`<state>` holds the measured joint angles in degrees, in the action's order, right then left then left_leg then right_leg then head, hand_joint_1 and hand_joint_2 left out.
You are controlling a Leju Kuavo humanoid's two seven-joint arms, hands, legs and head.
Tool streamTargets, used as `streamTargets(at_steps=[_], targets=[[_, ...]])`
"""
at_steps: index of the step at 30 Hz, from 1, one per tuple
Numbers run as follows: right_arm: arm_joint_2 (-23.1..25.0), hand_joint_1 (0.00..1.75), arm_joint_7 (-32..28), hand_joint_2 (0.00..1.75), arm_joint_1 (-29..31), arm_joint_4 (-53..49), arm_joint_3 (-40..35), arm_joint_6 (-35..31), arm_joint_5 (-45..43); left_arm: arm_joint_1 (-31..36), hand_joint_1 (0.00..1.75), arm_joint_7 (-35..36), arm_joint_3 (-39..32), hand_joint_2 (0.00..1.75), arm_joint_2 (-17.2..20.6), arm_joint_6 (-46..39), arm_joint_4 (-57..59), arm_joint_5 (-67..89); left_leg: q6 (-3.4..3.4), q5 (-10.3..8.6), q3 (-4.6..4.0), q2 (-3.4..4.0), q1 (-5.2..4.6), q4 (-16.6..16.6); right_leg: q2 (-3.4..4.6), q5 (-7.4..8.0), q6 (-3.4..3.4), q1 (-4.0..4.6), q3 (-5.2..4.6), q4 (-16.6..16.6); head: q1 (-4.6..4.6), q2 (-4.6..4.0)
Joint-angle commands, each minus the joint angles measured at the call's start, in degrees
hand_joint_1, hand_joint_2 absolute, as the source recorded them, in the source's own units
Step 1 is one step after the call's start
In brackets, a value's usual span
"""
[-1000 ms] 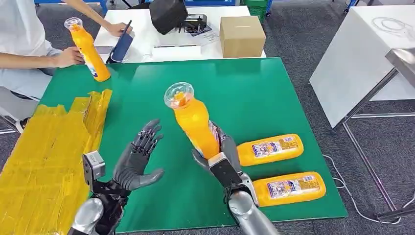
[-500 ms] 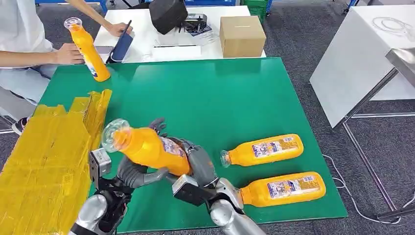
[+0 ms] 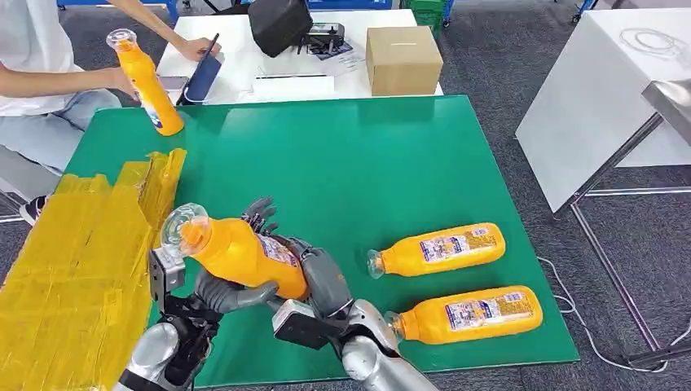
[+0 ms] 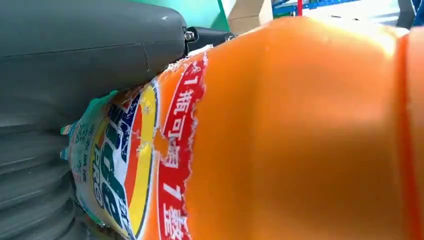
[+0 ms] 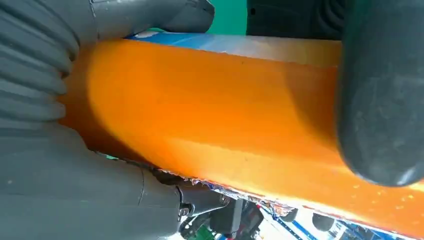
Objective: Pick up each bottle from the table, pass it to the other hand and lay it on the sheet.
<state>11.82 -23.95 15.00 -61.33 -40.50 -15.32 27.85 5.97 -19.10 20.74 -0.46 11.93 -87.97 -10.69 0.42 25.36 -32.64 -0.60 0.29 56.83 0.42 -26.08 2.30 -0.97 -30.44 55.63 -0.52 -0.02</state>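
Note:
An orange bottle (image 3: 240, 252) with a clear cap is tilted, cap towards the yellow sheet (image 3: 73, 269). My right hand (image 3: 322, 281) grips its lower body; the right wrist view has its fingers (image 5: 380, 100) wrapped over the orange bottle (image 5: 210, 115). My left hand (image 3: 224, 293) lies under the bottle with its palm against it, thumb below and fingers standing up behind it. The left wrist view has the labelled bottle (image 4: 300, 140) pressed beside the thumb (image 4: 90, 50). Two more orange bottles (image 3: 440, 248) (image 3: 468, 314) lie on the green mat (image 3: 367, 163) to my right.
A person at the far left sits beside another orange bottle (image 3: 147, 81) standing upright at the mat's corner. A cardboard box (image 3: 403, 59) and a black bag (image 3: 279, 23) sit on the white table behind. A white table (image 3: 595, 98) stands to the right.
My right hand swung the bottle from upright over the mat down and leftwards into my left palm. In the last half second it shifted slightly further left.

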Motion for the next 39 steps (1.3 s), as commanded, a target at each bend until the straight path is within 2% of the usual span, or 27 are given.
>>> streamTargets(at_steps=[1, 5, 6, 7, 8, 30, 31, 32, 33, 34, 35, 37, 38, 39], targets=[[-0.4, 1.75, 0.2, 1.75, 2.8, 8.1, -7.5, 1.8, 0.7, 3.0, 0.00, -0.4, -1.5, 1.75, -1.3, -1.2, 4.2, -1.3, -0.03, 0.04, 0.25, 0.02, 0.10, -0.1, -0.09, -0.02, -0.14, 0.13, 0.32, -0.2, 0.00, 0.00], [-0.5, 1.75, 0.4, 1.75, 3.0, 8.8, -7.6, 1.8, 0.1, 1.7, 0.00, -2.4, -3.5, 1.75, -2.9, -3.0, 1.1, -3.8, 0.00, 0.01, 0.07, 0.01, 0.05, 0.0, -0.05, 0.00, -0.06, 0.06, 0.11, -0.1, 0.02, 0.00], [-0.5, 1.75, 0.5, 1.75, 3.0, 8.8, -7.5, 1.7, 0.0, 1.5, 0.19, -2.7, -3.9, 1.75, -3.2, -3.5, 0.5, -4.2, -0.01, 0.08, 0.21, 0.04, 0.14, 0.0, -0.08, -0.03, -0.13, 0.16, 0.31, -0.1, 0.00, 0.00], [-0.6, 1.75, 0.5, 1.75, 3.0, 8.7, -7.3, 1.7, -0.2, 1.2, 1.61, -3.0, -4.3, 1.75, -3.6, -4.0, -0.2, -4.6, 0.00, 0.03, 0.09, 0.01, 0.06, 0.0, -0.09, -0.02, -0.07, 0.08, 0.15, -0.1, 0.00, 0.00], [-0.7, 1.75, 0.6, 1.75, 2.9, 8.5, -7.1, 1.8, -0.4, 1.1, 1.75, -3.2, -4.2, 1.75, -3.6, -4.3, -0.7, -4.9, 0.00, 0.05, 0.14, -0.02, 0.10, 0.0, -0.14, -0.04, -0.10, 0.11, 0.22, -0.1, 0.02, 0.00], [-0.6, 1.75, 0.9, 1.75, 2.4, 9.5, -4.5, 0.5, -2.7, -0.3, 1.75, -6.6, -6.9, 1.75, -5.4, -8.5, -3.9, -8.5, 0.00, 0.00, 0.02, -0.08, 0.06, 0.0, -0.17, -0.02, -0.05, 0.06, 0.06, -0.1, 0.00, 0.00], [-0.8, 1.68, 0.6, 1.75, 1.9, 8.3, -3.6, -0.4, -3.2, -0.5, 1.75, -7.1, -7.2, 1.75, -5.3, -9.4, -4.5, -7.9, -0.01, 0.02, 0.10, -0.11, 0.11, 0.0, -0.22, -0.04, -0.09, 0.12, 0.18, -0.1, 0.00, 0.00], [-0.8, 1.54, 0.6, 1.75, 1.9, 8.3, -3.6, -0.4, -3.2, -0.5, 1.75, -7.1, -7.2, 1.75, -5.3, -9.4, -4.5, -7.9, -0.01, -0.01, 0.03, -0.11, 0.09, 0.0, -0.23, -0.02, -0.07, 0.09, 0.09, -0.1, 0.00, 0.00], [-1.0, 1.20, 0.6, 1.75, 2.0, 8.3, -3.6, -0.3, -3.2, -0.5, 1.75, -7.1, -7.2, 1.75, -5.3, -9.4, -4.5, -7.9, -0.01, 0.00, 0.03, -0.11, 0.08, 0.0, -0.22, -0.03, -0.06, 0.08, 0.06, -0.1, 0.02, 0.00], [-1.2, 0.09, 0.3, 1.75, 1.3, 6.6, -2.6, -1.6, -3.6, -0.7, 1.75, -7.9, -7.5, 1.75, -5.2, -10.6, -4.9, -6.8, -0.01, -0.02, -0.01, -0.08, 0.05, 0.0, -0.18, -0.01, -0.05, 0.05, 0.00, -0.1, 0.00, 0.00], [-1.6, 0.00, -0.2, 1.75, 0.3, 3.8, -1.3, -3.2, -4.0, -0.9, 1.75, -8.8, -7.7, 1.75, -5.0, -12.3, -5.4, -5.2, -0.01, 0.01, 0.06, -0.16, 0.11, 0.0, -0.28, -0.05, -0.09, 0.11, 0.14, -0.1, 0.02, 0.00], [-2.6, 0.00, -0.5, 1.75, -1.1, -1.5, 0.7, -4.9, -4.2, -1.1, 1.75, -11.1, -8.4, 1.75, -4.5, -16.9, -6.0, -0.2, -0.01, 0.01, 0.05, -0.19, 0.10, 0.0, -0.32, -0.07, -0.09, 0.11, 0.13, -0.1, 0.00, 0.00], [-3.4, 0.00, -0.8, 1.75, -1.8, -5.5, 1.7, -6.1, -3.8, -1.0, 1.75, -13.2, -9.1, 1.75, -4.3, -23.4, -5.9, 6.6, -0.01, -0.01, -0.03, -0.16, 0.08, 0.0, -0.28, -0.04, -0.07, 0.09, 0.02, -0.1, 0.02, 0.00], [-4.1, 0.00, 0.0, 1.75, -2.1, -7.8, 2.1, -5.6, -3.7, -0.7, 1.75, -13.2, -8.9, 1.75, -3.8, -23.5, -5.6, 6.6, 0.00, -0.01, -0.06, -0.17, 0.06, 0.0, -0.26, -0.04, -0.06, 0.06, -0.02, 0.0, 0.02, 0.00]])
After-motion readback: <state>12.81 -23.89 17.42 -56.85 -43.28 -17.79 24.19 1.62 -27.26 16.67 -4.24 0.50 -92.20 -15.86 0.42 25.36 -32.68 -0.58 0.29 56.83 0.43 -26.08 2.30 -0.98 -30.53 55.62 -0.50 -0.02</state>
